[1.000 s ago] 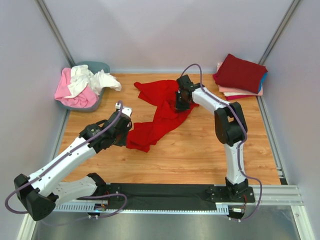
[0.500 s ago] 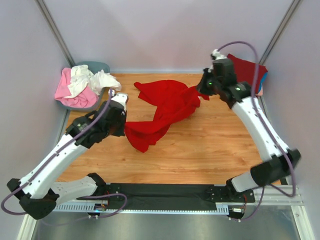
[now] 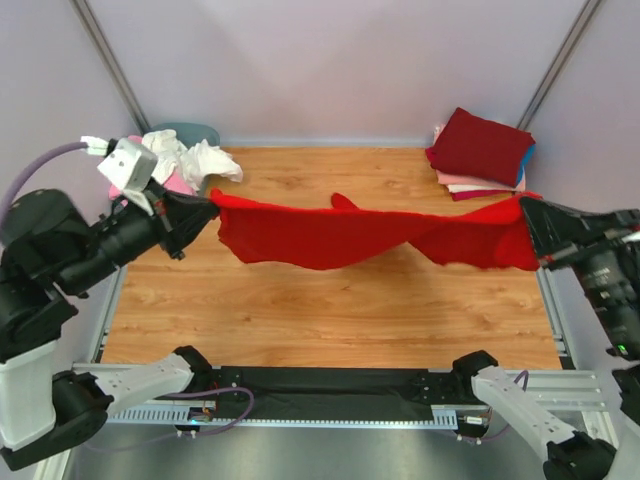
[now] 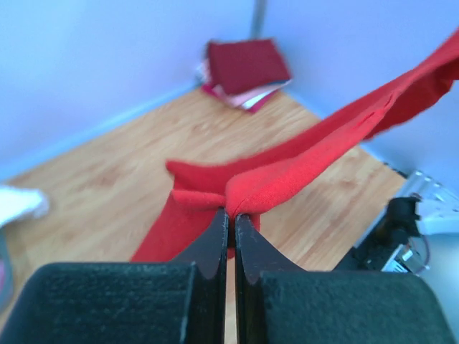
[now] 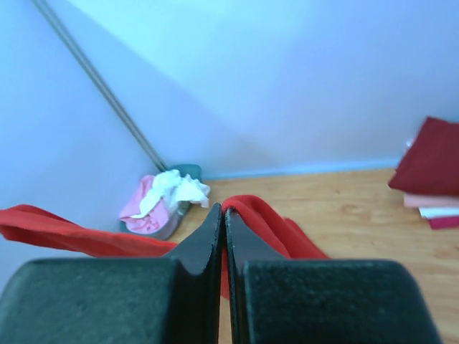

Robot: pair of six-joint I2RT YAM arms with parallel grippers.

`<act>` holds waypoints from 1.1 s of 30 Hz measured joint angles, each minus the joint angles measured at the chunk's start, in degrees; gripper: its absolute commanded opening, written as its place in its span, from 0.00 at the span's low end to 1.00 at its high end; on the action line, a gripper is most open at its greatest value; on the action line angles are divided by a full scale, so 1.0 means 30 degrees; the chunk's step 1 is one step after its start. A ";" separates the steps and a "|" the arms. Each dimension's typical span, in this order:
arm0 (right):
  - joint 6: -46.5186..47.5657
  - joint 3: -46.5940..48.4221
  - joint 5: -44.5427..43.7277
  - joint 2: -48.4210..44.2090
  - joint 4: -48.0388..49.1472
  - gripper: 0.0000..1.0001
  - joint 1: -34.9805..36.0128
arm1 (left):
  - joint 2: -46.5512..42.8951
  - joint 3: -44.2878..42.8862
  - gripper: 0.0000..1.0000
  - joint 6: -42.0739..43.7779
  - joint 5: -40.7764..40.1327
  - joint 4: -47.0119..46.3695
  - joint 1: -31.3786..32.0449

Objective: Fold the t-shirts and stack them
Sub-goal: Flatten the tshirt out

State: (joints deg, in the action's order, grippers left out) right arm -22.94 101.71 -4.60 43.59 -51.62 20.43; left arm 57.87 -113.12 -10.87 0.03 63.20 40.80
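Note:
A bright red t-shirt (image 3: 370,237) hangs stretched in the air between both grippers, high above the wooden table. My left gripper (image 3: 208,205) is shut on its left end; the cloth shows pinched at the fingertips in the left wrist view (image 4: 232,212). My right gripper (image 3: 527,208) is shut on its right end, seen in the right wrist view (image 5: 224,210). A stack of folded shirts (image 3: 482,150), dark red on top with pink, white and blue below, lies at the back right. Pink and white shirts (image 3: 170,160) lie crumpled in the grey tub at the back left.
The grey tub (image 3: 196,132) stands in the back left corner. Pale walls with metal posts close in the table (image 3: 330,310) on three sides. A black rail with the arm bases runs along the near edge.
Both arms have risen and swung apart, lifting the bright red t-shirt off the table and pulling it out into a long band between them.

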 measured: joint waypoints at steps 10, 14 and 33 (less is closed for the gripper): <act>0.2200 0.3453 0.2645 -0.0656 0.0255 0.00 0.0007 | -0.4940 0.2106 0.00 0.2688 0.6594 -0.5850 0.0000; 0.3169 0.5559 0.2528 0.0233 0.0729 0.00 0.0007 | -0.5413 0.1829 0.00 0.3257 0.6615 -0.7628 0.0000; 0.2907 1.7369 0.2149 3.1226 0.0452 1.00 -0.0772 | 1.6662 0.3264 0.60 -0.1756 -0.1107 -0.5391 -1.0149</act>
State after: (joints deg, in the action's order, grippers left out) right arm -14.22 153.82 1.85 137.27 -50.26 18.11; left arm 107.85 -103.33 -16.14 -3.29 47.03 10.35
